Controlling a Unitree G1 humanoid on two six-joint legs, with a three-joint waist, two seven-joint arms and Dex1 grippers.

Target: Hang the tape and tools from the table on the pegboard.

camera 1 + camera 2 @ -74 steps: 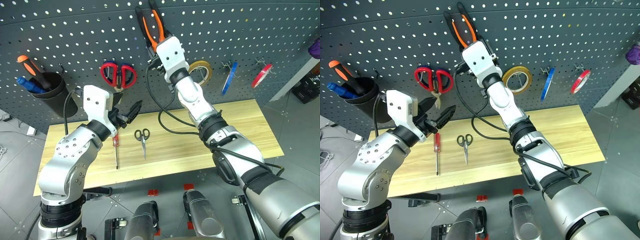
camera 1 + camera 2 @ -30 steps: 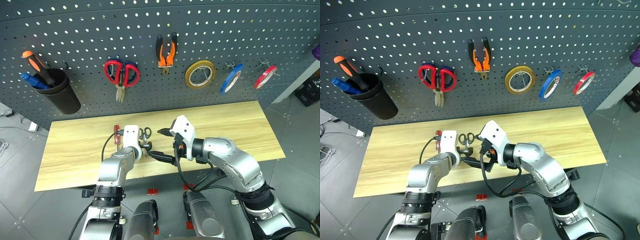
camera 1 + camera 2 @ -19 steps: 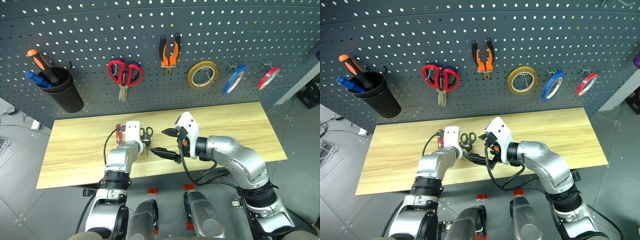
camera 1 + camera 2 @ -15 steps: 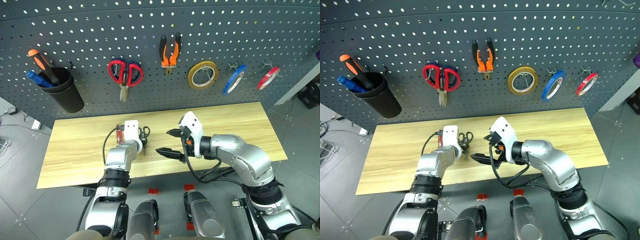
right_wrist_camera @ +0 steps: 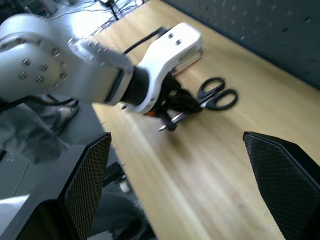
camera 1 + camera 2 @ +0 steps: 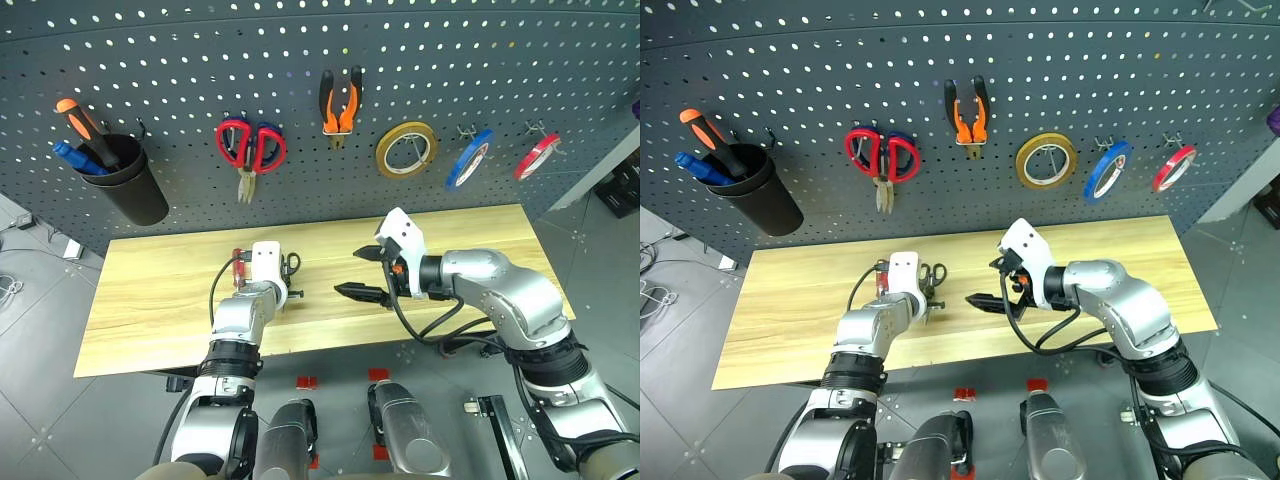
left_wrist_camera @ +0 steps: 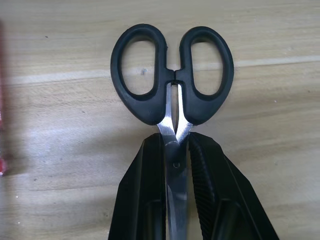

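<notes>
Left claw (image 7: 176, 165) is pinching the small black-handled scissors (image 7: 172, 95) at the pivot, flat on the counter (image 6: 150, 300). Right claw (image 6: 368, 272) spread, empty. Judgement: lift straight, keep handle loops free for the pegboard (image 6: 300, 40) hook

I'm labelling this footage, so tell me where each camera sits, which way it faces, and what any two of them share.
Head views: look forward and down at the table and pegboard; both arms show.
Left wrist view: looks along the left gripper, shut on the scissors.
Right wrist view: looks between the right gripper's open fingers at the left arm.
Shared: both wrist views show the scissors and the left gripper on them.
</notes>
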